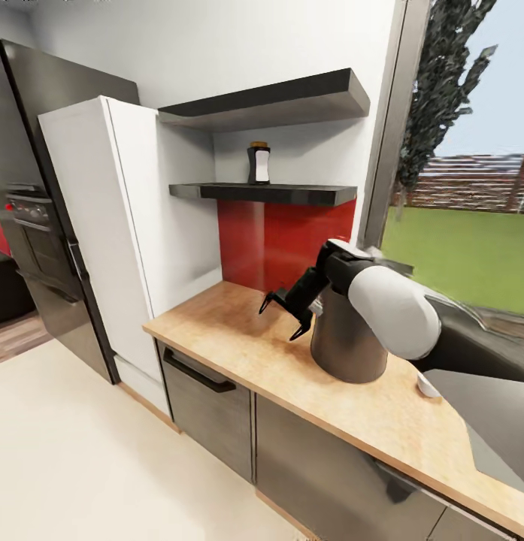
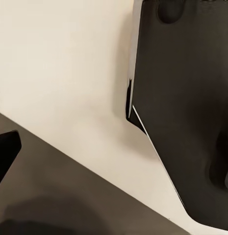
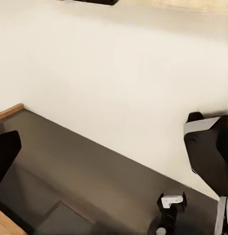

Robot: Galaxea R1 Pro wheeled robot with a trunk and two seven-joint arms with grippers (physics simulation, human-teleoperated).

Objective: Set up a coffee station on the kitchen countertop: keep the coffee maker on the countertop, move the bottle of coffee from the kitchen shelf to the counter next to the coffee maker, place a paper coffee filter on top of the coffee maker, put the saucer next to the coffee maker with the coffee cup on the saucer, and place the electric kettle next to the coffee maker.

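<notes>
- Head view: right claw [image 1: 286,313] hangs splayed and empty over the wooden worktop [image 1: 239,330], beside the steel electric kettle [image 1: 347,346].
- Bottle of coffee [image 1: 258,164] stands on the lower shelf [image 1: 292,194].
- Left claw's state: cannot tell.

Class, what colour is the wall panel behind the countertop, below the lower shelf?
Red; the wall panel shows best in the head view.

The counter [image 1: 239,319] is pale wood grain over dull grey-brown cabinets [image 1: 216,409] with black handles. The backsplash [image 1: 284,240] is glossy red; the shelves [image 1: 269,193] are dark charcoal. The bottle [image 1: 258,165] is black with a white label and tan cap. The kettle [image 1: 344,342] is brushed grey. The arm [image 1: 397,308] is white and black, its gripper [image 1: 280,315] black. The floor [image 1: 81,451] is cream.
</notes>
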